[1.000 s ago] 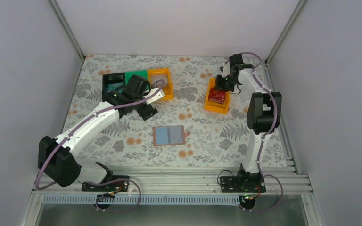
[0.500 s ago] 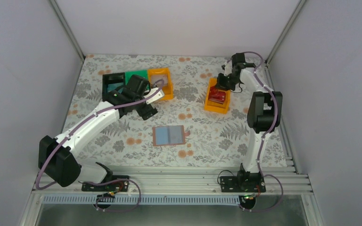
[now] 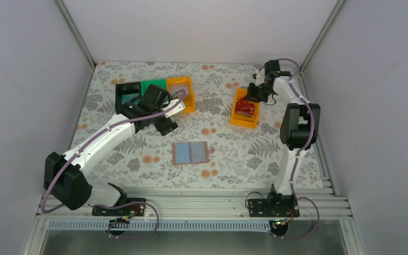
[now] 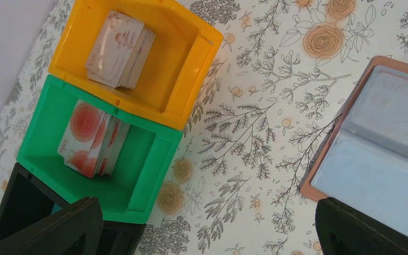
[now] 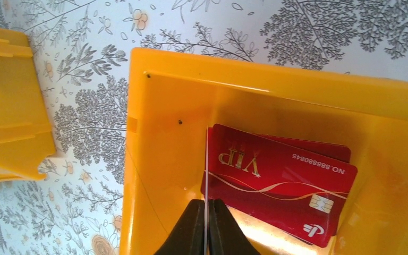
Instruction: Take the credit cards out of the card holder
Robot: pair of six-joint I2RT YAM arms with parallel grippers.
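Four bins stand on the floral table [image 3: 234, 154]: a black bin [image 4: 21, 207], a green bin [image 4: 143, 164] and an orange bin [image 4: 191, 69] touching in one row at far left, and a second orange bin [image 5: 159, 133] alone at far right. One card holder [image 3: 190, 153] lies open and flat near the table centre, well apart from all the bins, with two pale blue-grey sleeve pages facing up. The left orange bin holds a stack of whitish-pink cards [image 4: 119, 50]; the count cannot be told. The green bin holds a stack of white cards with red circles [image 4: 93, 138]; their small print is not legible. The right orange bin holds two visible red cards [image 5: 281, 180], the upper printed "VIP" with a number starting "NO.8888" and a chip. The left gripper [image 4: 207, 234] hangs above the table between the bin row and the card holder, fingers spread wide, gripping nothing. The right gripper [image 5: 207, 223] is over the right orange bin, fingers pressed together on a thin card [image 5: 206, 159] seen edge-on.
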